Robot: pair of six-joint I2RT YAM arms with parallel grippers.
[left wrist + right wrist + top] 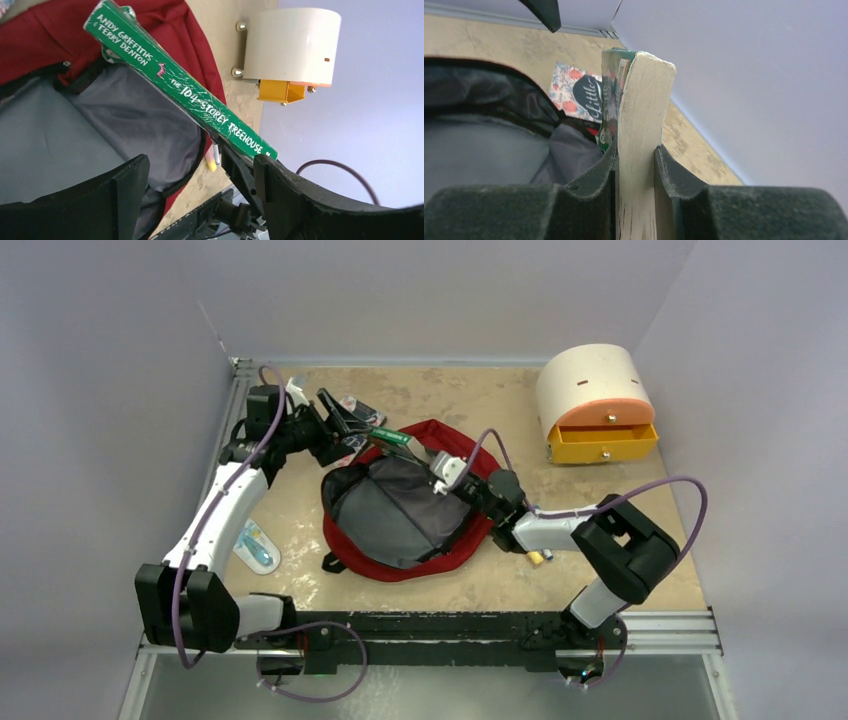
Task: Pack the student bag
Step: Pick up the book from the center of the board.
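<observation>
The right claw [636, 155] is clenching the green paperback [644, 95] by its page edge, with the book rising straight out of the grip. The left claw [200, 165] is hanging released with its jaws wide, the paperback's spine passing just beyond its right finger. Beneath both claws the red bag [165, 30] is lying open, its grey lining [75, 130] sagging inward. The bag is looking soft, light and floppy, so pinching the firmer zipper rim is probably working best. The paperback is seeming light, fairly stiff and a little slick.
</observation>
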